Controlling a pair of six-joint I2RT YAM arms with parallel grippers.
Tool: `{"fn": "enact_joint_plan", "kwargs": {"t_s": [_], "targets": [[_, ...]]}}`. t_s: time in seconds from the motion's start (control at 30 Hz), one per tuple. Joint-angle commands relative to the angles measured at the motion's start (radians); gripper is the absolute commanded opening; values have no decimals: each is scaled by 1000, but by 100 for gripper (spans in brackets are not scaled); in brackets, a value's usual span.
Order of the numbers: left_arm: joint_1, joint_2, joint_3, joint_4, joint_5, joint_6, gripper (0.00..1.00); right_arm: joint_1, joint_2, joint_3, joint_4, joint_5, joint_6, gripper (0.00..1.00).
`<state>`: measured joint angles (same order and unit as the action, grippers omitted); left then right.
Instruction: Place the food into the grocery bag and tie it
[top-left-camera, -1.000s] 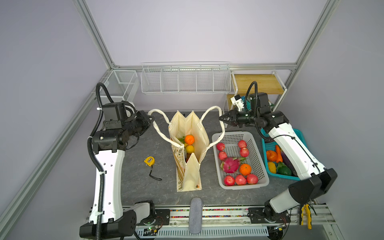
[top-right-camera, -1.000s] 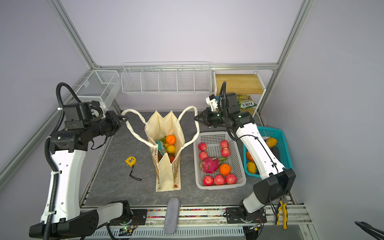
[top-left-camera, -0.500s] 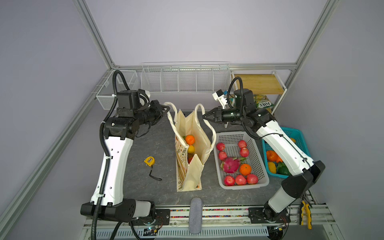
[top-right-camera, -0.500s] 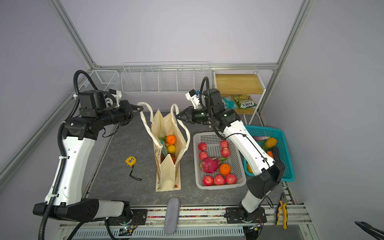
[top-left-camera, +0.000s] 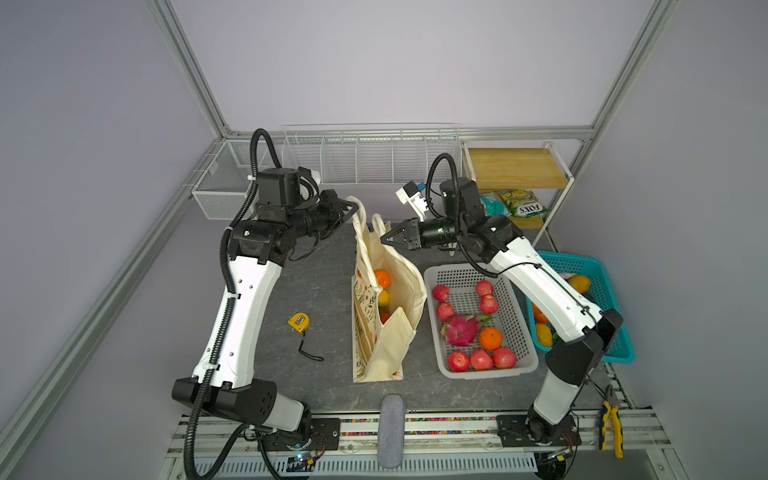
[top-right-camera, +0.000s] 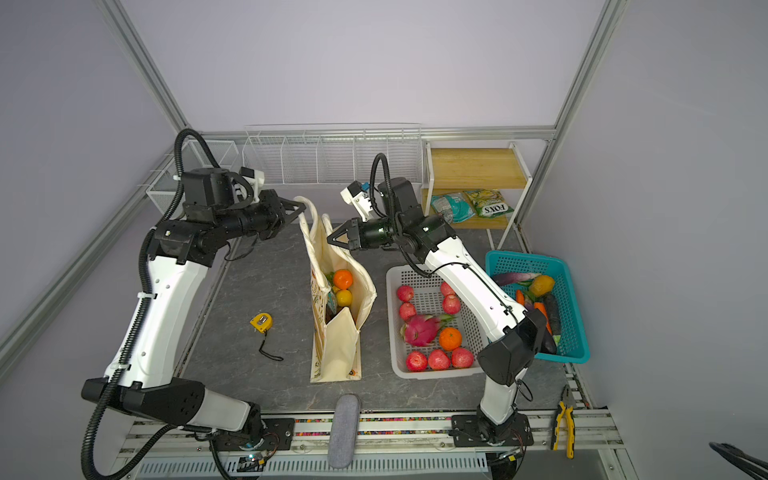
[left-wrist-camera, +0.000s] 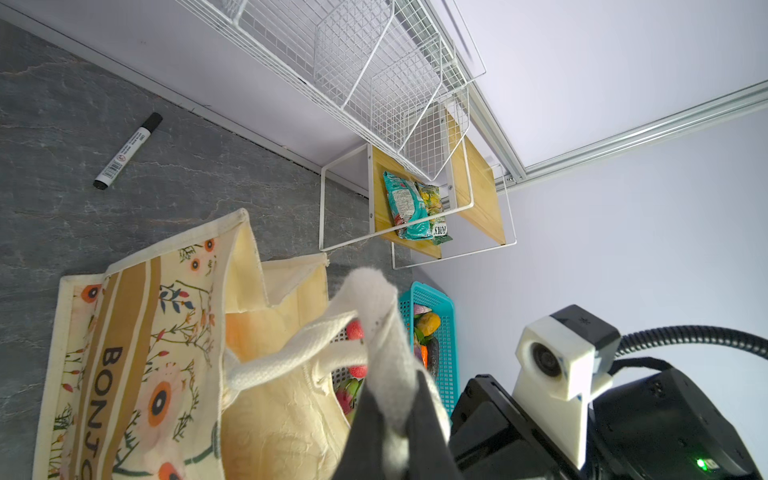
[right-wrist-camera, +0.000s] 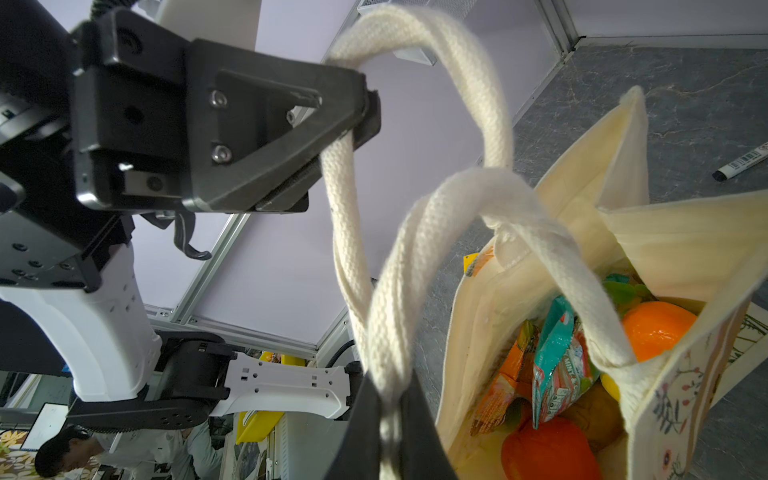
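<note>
The cream floral grocery bag (top-left-camera: 386, 332) (top-right-camera: 336, 340) stands upright mid-table. My left gripper (top-left-camera: 353, 210) (left-wrist-camera: 395, 424) is shut on one white rope handle (left-wrist-camera: 374, 316) above the bag's far end. Just right of it, my right gripper (top-left-camera: 384, 240) (right-wrist-camera: 390, 415) is shut on the other handle (right-wrist-camera: 415, 270). The two handles cross close together. Inside the bag lie food items: an orange (right-wrist-camera: 656, 330), a teal packet (right-wrist-camera: 557, 365), an orange-red packet (right-wrist-camera: 498, 386) and a red fruit (right-wrist-camera: 548, 453).
A white perforated basket (top-left-camera: 490, 373) of fruit stands right of the bag, with a teal basket (top-left-camera: 623, 345) of vegetables beyond it. A yellow tape measure (top-left-camera: 298, 322) lies left of the bag and a black marker (left-wrist-camera: 129, 149) behind it. A wooden shelf (top-left-camera: 515, 168) holds snack packets.
Both grippers have swung inward from the sides toward each other, each carrying its handle. The handles now meet above the bag, and its mouth has narrowed.
</note>
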<state>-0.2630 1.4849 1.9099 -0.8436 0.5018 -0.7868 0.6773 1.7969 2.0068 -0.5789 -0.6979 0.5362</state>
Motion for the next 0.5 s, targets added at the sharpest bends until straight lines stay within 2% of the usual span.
{"fn": "enact_joint_plan", "kwargs": {"t_s": [0.0, 0.2, 0.47], "targets": [[-22, 8, 59, 98, 6, -16, 0, 22, 27, 28, -7, -37, -35, 7], [-63, 31, 84, 99, 10, -11, 0, 36, 66, 29, 18, -40, -40, 7], [-88, 4, 62, 48, 9, 0, 0, 31, 118, 47, 148, 10, 11, 7]]}}
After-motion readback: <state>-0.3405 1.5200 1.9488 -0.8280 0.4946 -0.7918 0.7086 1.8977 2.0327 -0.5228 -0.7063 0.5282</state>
